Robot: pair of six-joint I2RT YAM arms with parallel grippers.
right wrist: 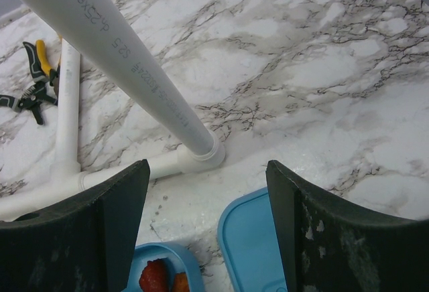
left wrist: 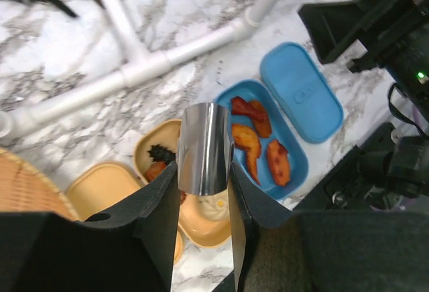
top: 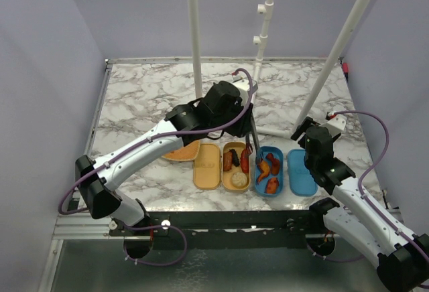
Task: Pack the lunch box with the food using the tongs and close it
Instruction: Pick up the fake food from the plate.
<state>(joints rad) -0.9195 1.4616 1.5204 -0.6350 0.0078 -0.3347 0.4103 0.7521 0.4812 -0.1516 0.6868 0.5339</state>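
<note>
Top external view gives you the whole layout. On the marble table, four oval shells lie in a row near the front edge. From left to right they are the yellow lid, the yellow lunch box, the blue lunch box and the blue lid. Both boxes are open, and each lid lies flat beside its box.

In the yellow lunch box you see a dark brown piece, a red sausage piece and the beige ball. The blue lunch box holds several orange and red pieces. A woven tray sits just left of the yellow lid, partly under the left arm.

In the left wrist view, your left hand is clenched on the tongs, with both black fingers pressing the shiny metal. From above, the tongs hang down over the border between the two boxes. I cannot tell if their tips hold any food.

Your right hand is released, with its fingers wide apart and nothing between them. It hovers over the table just behind the blue lid, near the white pipe frame. Black-and-yellow pliers lie far back on the table.
</note>
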